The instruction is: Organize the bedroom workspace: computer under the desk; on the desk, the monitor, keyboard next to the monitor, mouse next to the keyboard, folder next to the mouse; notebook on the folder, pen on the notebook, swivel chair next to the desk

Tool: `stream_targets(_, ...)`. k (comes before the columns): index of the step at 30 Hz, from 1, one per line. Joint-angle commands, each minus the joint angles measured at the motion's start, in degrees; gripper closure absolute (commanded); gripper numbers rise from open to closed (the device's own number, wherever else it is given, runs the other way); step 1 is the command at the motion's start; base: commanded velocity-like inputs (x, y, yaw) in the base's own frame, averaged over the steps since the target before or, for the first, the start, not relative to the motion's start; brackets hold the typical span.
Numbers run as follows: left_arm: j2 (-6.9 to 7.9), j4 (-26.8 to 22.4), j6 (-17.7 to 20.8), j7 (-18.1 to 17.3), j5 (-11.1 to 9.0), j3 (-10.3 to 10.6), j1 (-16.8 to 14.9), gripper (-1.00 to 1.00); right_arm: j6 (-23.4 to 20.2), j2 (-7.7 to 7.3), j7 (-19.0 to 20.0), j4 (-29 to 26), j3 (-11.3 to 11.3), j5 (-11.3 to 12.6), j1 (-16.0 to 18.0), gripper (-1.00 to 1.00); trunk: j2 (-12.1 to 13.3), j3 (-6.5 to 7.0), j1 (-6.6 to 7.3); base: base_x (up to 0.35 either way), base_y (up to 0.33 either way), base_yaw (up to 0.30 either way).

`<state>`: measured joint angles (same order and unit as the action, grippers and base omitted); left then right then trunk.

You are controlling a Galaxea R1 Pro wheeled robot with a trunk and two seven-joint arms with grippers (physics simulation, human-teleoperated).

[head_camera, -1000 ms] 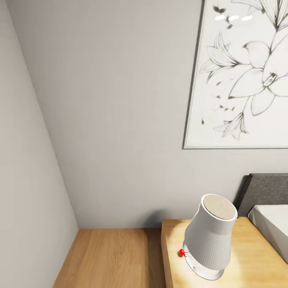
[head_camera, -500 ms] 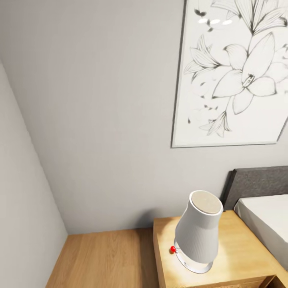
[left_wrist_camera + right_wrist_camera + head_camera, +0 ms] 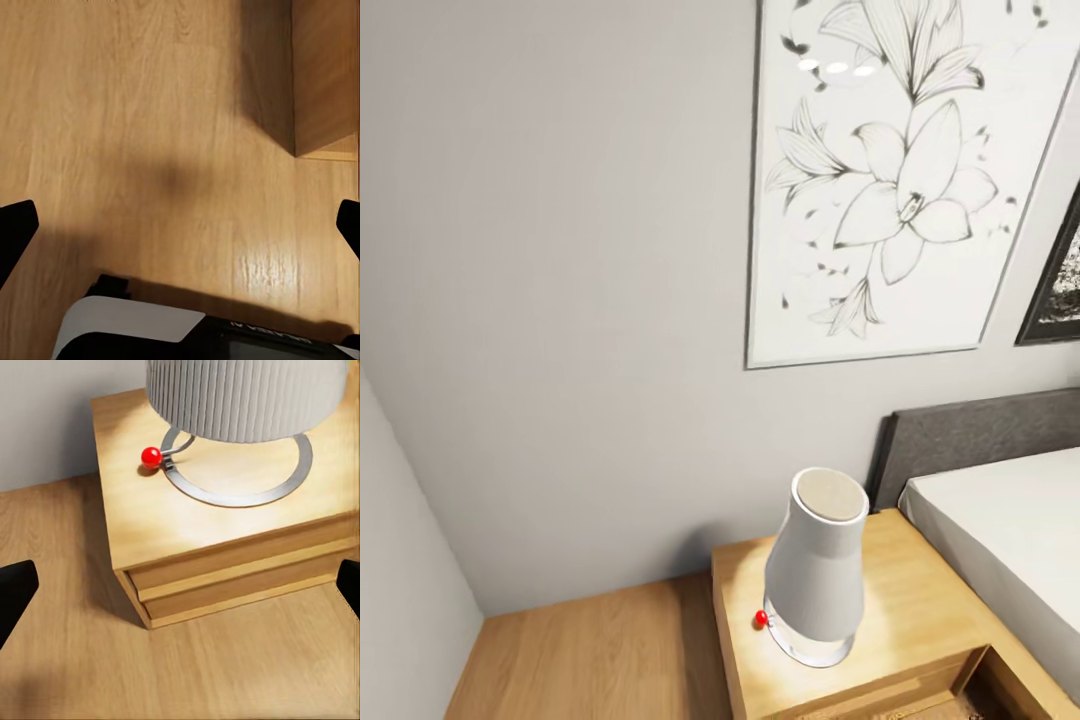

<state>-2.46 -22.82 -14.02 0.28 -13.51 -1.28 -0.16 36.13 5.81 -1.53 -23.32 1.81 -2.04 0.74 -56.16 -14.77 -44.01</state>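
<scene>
Grey bedroom wall [image 3: 560, 300] behind lamp [image 3: 815, 570] on nightstand [image 3: 900, 610]

A ribbed lamp [image 3: 240, 397] with a red knob [image 3: 151, 456] stands on a wooden nightstand [image 3: 225, 547].

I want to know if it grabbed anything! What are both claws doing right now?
Left claw: open, holding nothing, over the wood floor.
Right claw: open, holding nothing, near the nightstand.

Ribbed white lamp [image 3: 818, 575] – red knob [image 3: 761, 618]; light wood nightstand [image 3: 900, 600]; grey wall [image 3: 560, 300].
</scene>
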Motion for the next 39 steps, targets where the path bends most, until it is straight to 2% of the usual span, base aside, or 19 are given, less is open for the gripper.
stream_targets(1, -0.02, 0.0, -0.1, 0.1, -0.1, -0.1, 0.0, -1.00, 0.2, 0.00, -0.1, 0.0, 0.2, -0.2, 0.1, -1.00, 0.0, -0.03, 0.00, 0.000, 0.000, -0.266)
stream_targets(7, -0.04, -0.1, -0.2, 0.0, -2.7, -0.1, 0.0, -1.00, 0.1, -1.07, -0.1, 0.0, 0.4, 0.0, 0.1, -1.00, 0.0, 0.15, 0.00, 0.000, 0.000, -0.266)
stream_targets(10, -0.01, 0.0, -0.3, -0.1, -3.2, -0.1, 0.0, -1.00, 0.0, -1.18, -0.1, -0.1, 0.5, 0.1, 0.1, -1.00, 0.0, 0.16, 0.00, 0.000, 0.000, -0.267)
stream_targets(16, 0.00, 0.0, -0.7, -0.2, -3.4, -0.1, 0.0, -1.00, -0.2, -1.23, -0.3, 0.0, 0.6, 0.2, 0.4, -1.00, 0.0, -0.01, 0.00, 0.000, 0.000, -0.247)
stream_targets(21, -0.07, 0.0, -4.6, -0.5, -3.3, 0.0, 0.0, -1.00, -0.2, -1.19, -1.3, 0.0, 0.7, 0.3, 0.6, -1.00, 0.0, -0.27, 0.00, 0.000, 0.000, -0.210)
stream_targets(25, -0.13, 0.0, -8.2, -0.6, -3.2, 0.2, 0.0, -1.00, -0.2, -1.13, -2.4, 0.0, 0.7, 1.5, 0.7, -1.00, 0.0, -0.44, 0.00, 0.000, 0.000, -0.215)
stream_targets(32, -0.09, 0.2, -9.5, -0.6, -3.2, 0.2, 0.0, -1.00, 0.0, -1.07, -2.7, 0.0, 0.7, 3.8, 0.7, -1.00, 0.0, -0.53, 0.00, 0.000, 0.000, -0.239)
stream_targets(39, -0.08, 0.4, -9.7, -0.6, -3.2, 0.3, 0.0, -1.00, 0.1, -0.91, -2.7, 0.0, 0.7, 4.1, 0.7, -1.00, 0.0, -0.55, 0.00, 0.000, 0.000, -0.091)
